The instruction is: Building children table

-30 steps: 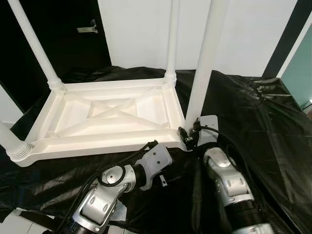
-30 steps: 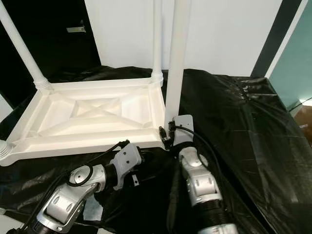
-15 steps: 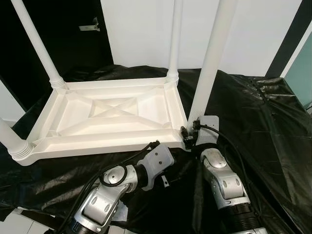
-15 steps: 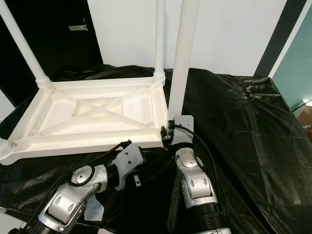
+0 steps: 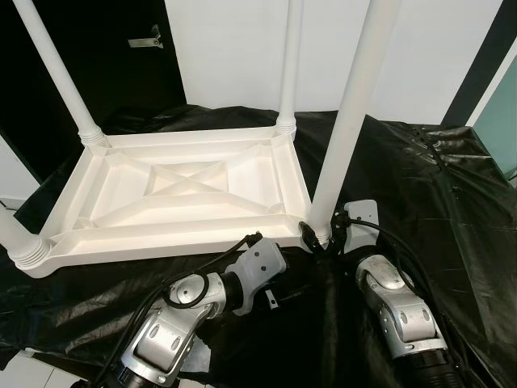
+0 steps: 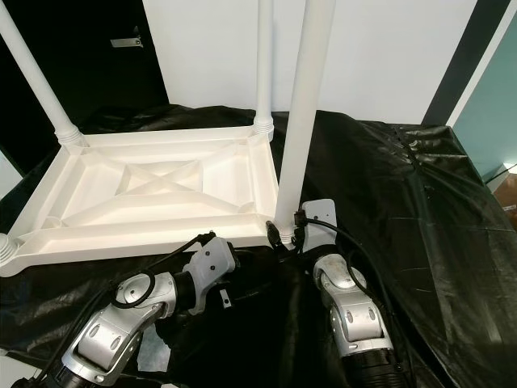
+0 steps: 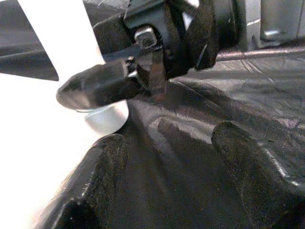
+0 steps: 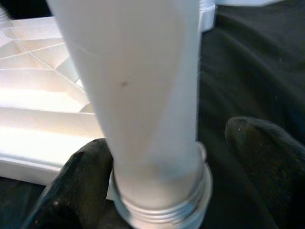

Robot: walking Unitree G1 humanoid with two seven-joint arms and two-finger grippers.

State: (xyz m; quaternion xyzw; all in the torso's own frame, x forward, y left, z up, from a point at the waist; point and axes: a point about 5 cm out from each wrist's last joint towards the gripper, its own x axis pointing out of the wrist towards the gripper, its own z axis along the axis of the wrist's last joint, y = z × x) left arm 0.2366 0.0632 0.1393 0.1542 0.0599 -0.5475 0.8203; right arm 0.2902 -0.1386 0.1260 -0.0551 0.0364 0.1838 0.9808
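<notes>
The tabletop (image 5: 182,198) lies upside down on the sheet (image 5: 420,186), legs (image 5: 56,77) up. At its near right corner stands a leg (image 5: 347,121), with the right gripper (image 5: 321,239) apparently about its base, the left gripper (image 5: 279,279) just left.

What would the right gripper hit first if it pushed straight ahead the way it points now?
The right gripper would meet the white table leg almost at once: the leg's threaded base stands between its open fingers. How near the left pad is to the leg is unclear.
</notes>
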